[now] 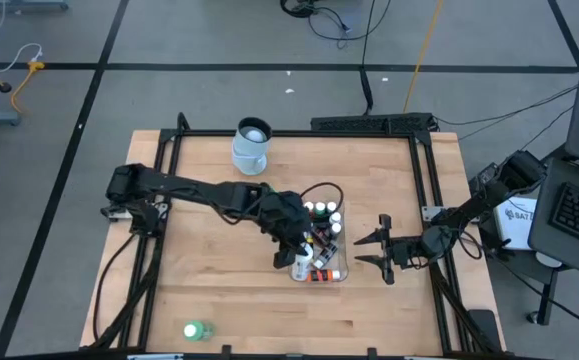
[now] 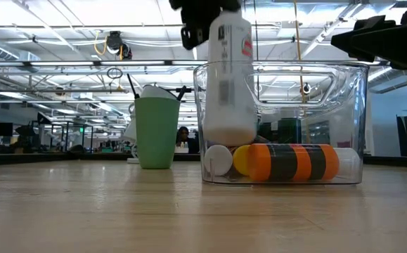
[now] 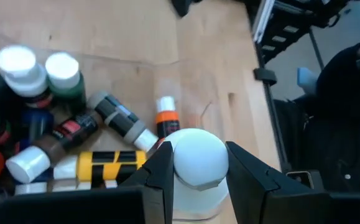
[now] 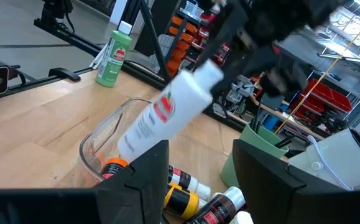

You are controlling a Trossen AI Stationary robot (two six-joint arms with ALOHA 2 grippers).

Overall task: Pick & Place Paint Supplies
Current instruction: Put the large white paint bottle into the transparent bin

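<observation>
Right of centre in the overhead frame, the left pincer [image 1: 299,262] hangs over the clear plastic tub [image 1: 341,277], pinching a tall white bottle [image 2: 229,77] by its rounded white cap [image 3: 195,157]; the level view shows the bottle upright at upper centre, its base already below the tub's rim and just above the small paint bottles [image 2: 287,161] lying on their sides at the bottom. The bottle looks like rigid, smooth plastic, probably light to moderate in weight, and the glossy cap is a slippery hold: a grip at the cap lets the long body swing, so the neck just under the cap, or the labelled barrel, appears the surer place to take it. The little white-capped bottles [image 3: 30,71] in the tub seem stiff and round, apt to roll when nudged. The right pincer [image 1: 383,250] waits with its fingers spread just right of the tub, holding nothing. A green bottle [image 1: 198,330] stands alone at the lower left of the tabletop [image 1: 209,280], well apart from the tub, and looks best taken around its body. A green cup [image 2: 157,131] sits beside the tub in the level view, and a pale jug [image 1: 251,145] stands at the upper centre.
</observation>
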